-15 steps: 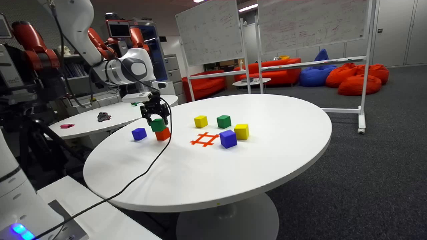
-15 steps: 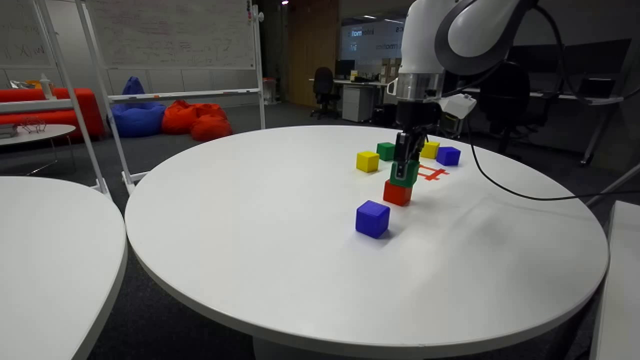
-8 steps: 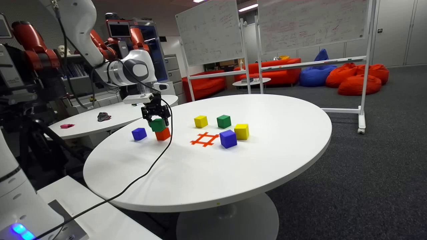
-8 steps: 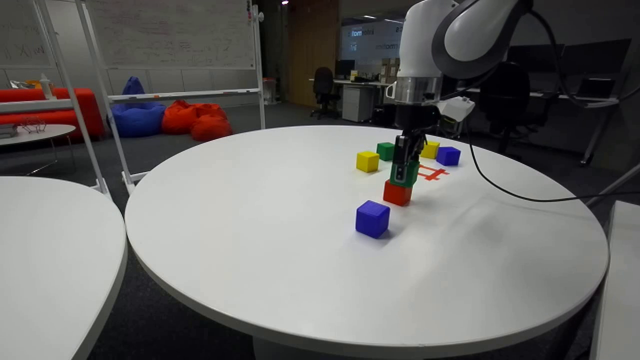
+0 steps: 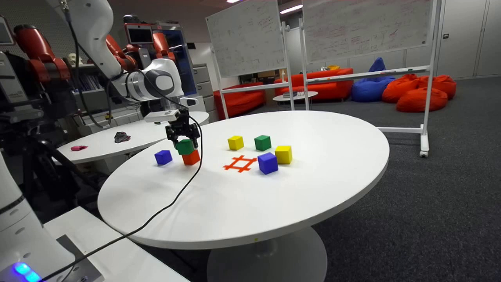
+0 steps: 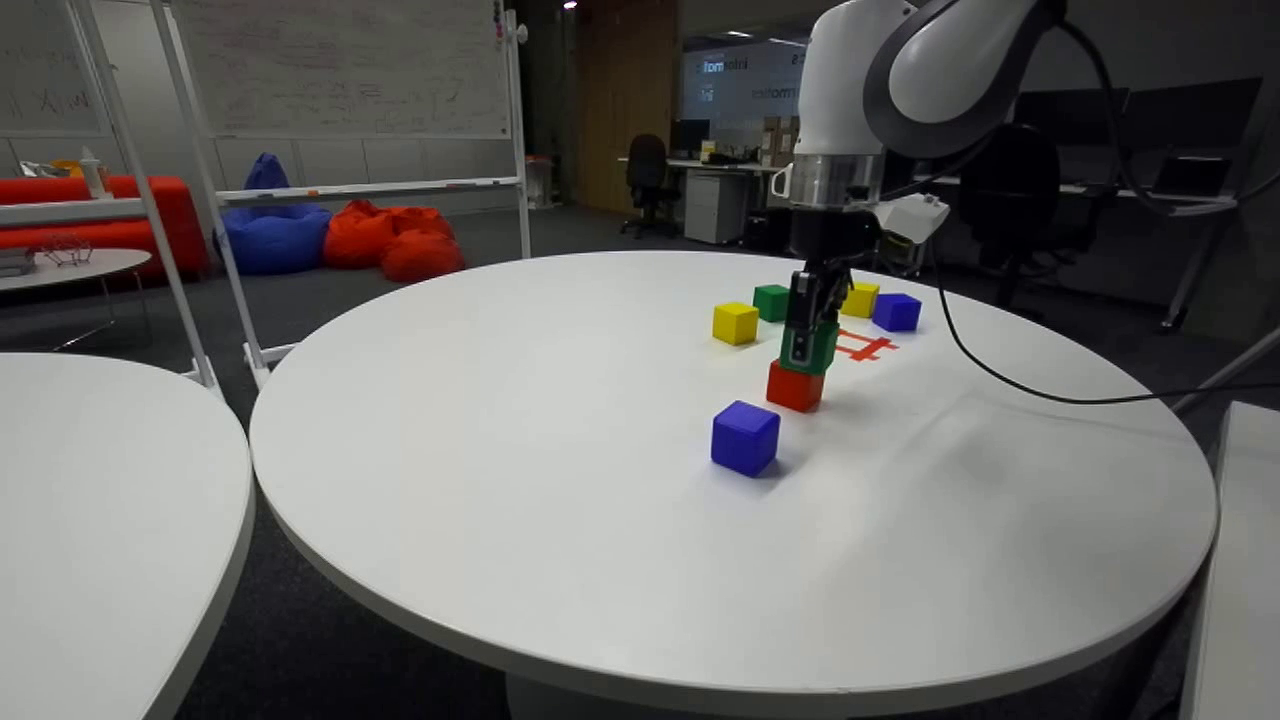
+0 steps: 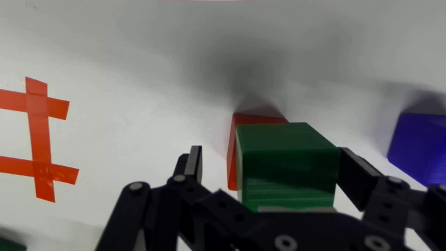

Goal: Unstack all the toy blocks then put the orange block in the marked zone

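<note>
The green block (image 7: 285, 174) rests on top of the orange block (image 7: 232, 157), set a little off to one side; together they form a stack of two. My gripper (image 7: 270, 150) stands open around the green block. Its right finger (image 7: 359, 174) in the wrist view meets or nearly meets the block's side, while a clear gap separates the left finger (image 7: 194, 164) from it. In both exterior views the fingers reach down beside the green block. The marked zone (image 7: 40, 139) of crossed red-orange tape lies on the white table, with no block on it.
A blue block (image 6: 745, 438) sits close to the stack. Around the marked zone stand a yellow block (image 5: 236, 143), another green block (image 5: 262, 143), another yellow block (image 5: 283, 154) and another blue block (image 5: 268, 163). A black cable (image 5: 172, 197) hangs from the arm across the table.
Over the first half second my gripper came slightly lower, and the green block slid a touch to the side on the orange block. Since then everything has held still.
</note>
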Robot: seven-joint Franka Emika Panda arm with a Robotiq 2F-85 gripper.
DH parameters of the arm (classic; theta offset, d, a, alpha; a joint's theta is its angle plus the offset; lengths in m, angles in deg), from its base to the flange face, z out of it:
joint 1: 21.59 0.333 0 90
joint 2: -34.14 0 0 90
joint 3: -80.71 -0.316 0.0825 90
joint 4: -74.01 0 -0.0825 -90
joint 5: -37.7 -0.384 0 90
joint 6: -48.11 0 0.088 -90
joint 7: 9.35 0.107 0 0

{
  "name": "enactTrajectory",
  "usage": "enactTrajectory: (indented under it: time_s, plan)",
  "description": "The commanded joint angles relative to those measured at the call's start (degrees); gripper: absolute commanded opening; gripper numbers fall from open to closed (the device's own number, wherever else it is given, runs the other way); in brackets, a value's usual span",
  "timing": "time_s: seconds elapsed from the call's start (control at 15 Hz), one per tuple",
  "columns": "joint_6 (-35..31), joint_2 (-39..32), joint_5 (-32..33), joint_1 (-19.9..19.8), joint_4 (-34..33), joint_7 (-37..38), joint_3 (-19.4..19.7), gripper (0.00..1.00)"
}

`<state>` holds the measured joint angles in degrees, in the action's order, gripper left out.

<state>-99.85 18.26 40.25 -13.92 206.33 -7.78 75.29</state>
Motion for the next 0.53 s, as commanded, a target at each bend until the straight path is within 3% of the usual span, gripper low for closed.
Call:
enactTrajectory:
  time_s: [0.0, 0.33, 0.47]
  plan:
    - [0.2, 0.1, 0.2, -0.2, 0.1, -0.7, -0.2, 0.74]
    - [0.2, 0.1, 0.3, -0.2, 0.1, -0.9, -0.2, 0.35]
    - [0.3, 0.0, 0.4, -0.2, 0.0, -0.8, -0.1, 0.3]
